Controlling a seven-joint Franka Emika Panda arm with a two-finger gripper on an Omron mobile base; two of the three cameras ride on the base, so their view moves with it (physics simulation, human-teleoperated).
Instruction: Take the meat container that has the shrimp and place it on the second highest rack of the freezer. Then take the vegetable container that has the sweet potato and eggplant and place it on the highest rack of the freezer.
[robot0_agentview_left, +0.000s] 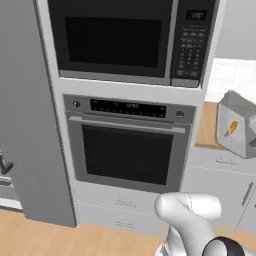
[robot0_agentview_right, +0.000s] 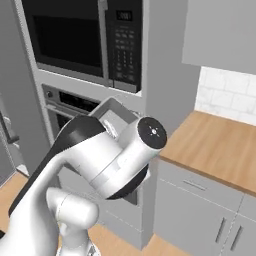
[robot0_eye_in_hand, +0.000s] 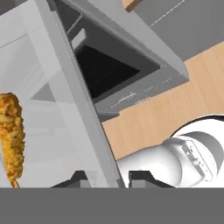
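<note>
We note a translucent, plastic-looking grey container (robot0_agentview_left: 235, 125) with smooth walls, and the shrimp (robot0_eye_in_hand: 12, 135) inside it shows a rough, crumbly orange surface. The oven (robot0_agentview_left: 127, 142) has glossy black glass framed in matt brushed-looking metal. Counter (robot0_agentview_right: 220, 145) and floor (robot0_agentview_left: 45, 240) look like smooth light wood.

Both base views near the oven (robot0_agentview_left: 127, 150); hand view floorward.
</note>
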